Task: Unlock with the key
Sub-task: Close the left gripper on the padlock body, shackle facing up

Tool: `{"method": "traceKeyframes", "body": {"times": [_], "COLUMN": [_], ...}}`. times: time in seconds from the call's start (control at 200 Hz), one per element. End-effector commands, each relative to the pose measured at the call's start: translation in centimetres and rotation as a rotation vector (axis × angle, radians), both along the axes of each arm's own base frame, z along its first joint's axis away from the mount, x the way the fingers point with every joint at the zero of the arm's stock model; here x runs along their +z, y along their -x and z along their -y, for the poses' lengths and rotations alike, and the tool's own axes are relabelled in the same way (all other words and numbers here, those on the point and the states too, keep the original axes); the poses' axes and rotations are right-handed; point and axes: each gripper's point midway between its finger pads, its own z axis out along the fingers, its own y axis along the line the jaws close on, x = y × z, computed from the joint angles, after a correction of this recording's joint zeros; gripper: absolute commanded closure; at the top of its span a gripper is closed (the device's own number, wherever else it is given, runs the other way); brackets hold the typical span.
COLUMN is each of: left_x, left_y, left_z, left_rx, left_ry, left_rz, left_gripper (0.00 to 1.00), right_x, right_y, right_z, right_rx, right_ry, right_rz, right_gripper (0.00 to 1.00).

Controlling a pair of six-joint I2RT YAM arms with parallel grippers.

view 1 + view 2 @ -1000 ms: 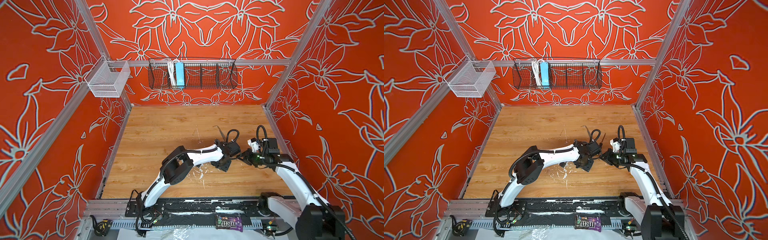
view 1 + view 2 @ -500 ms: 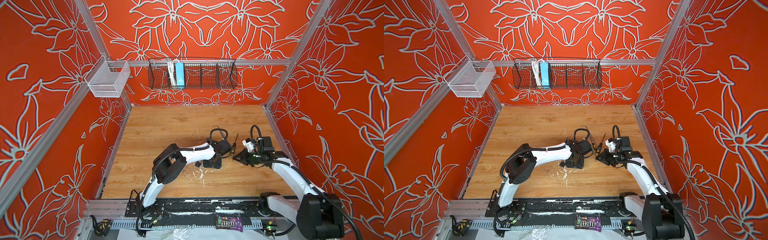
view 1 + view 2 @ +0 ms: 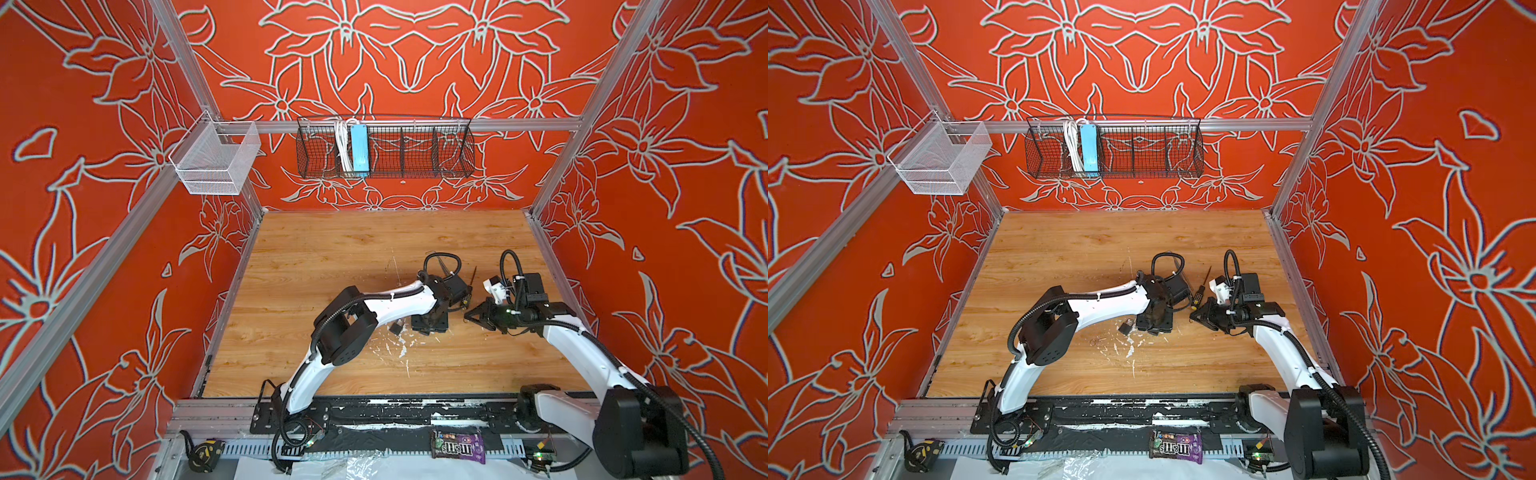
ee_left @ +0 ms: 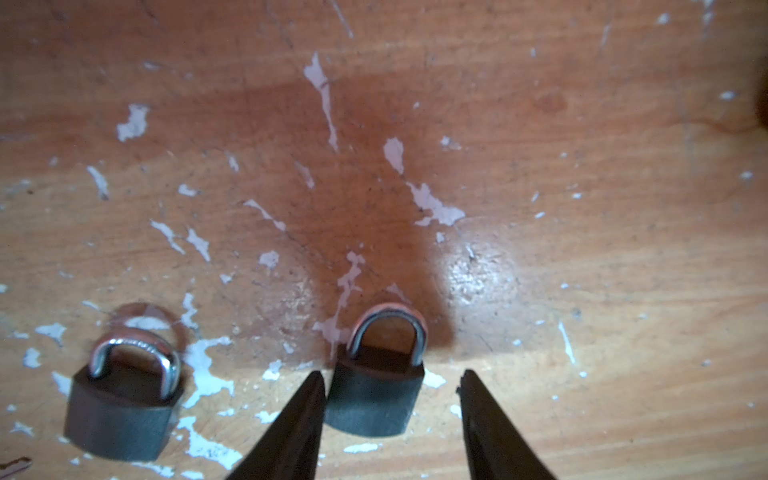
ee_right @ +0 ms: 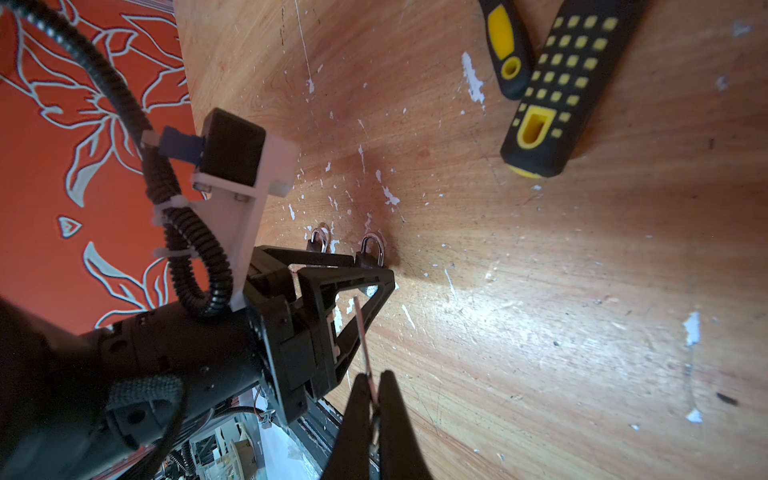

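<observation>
Small padlock (image 4: 374, 405) lies low centre of frame on the surface (image 4: 582, 208), left pincer (image 4: 390, 374) spread astride it, right pincer (image 5: 376, 380) pinching the thin key (image 5: 362, 332); lock looks hard, dense, slick, so grip flat body sides.

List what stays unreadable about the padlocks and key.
Keyholes: left wrist view shows only broad faces of the free padlock and the straddled padlock.
Head of the key: right wrist view, buried in the right gripper.
Its teeth: edge-on, too thin.
Straddled padlock: in both top views, covered by the left gripper.
</observation>
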Motion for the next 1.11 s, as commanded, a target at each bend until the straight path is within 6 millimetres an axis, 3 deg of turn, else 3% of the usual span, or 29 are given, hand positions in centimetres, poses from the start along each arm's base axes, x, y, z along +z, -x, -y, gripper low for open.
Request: {"method": "traceKeyframes", "body": {"times": [0.0,0.62,1.101], "left_x": [-0.8,-2.3,-2.2], "left_y": [0.3,0.3,0.8], "left_z": [-1.6,-2.3,-2.7], "left_rx": [-0.019,-0.027,-0.015], "left_ry": [-0.088,-0.135,-0.135], "left_rz": [-0.032,-0.072,-0.094], "left_gripper": [0.46,0.51,0.69], "right_x": [0.1,-0.5,-0.6], "right_y": [0.7,1.3,1.5], "right_z": [-0.4,-0.6,-0.7], "right_rx": [0.03,0.032,0.038], "right_ry": [-0.015,-0.032,-0.035], "right_rz": [0.017,0.014,-0.002], "right_gripper": [1.0,1.0,1.0]}}
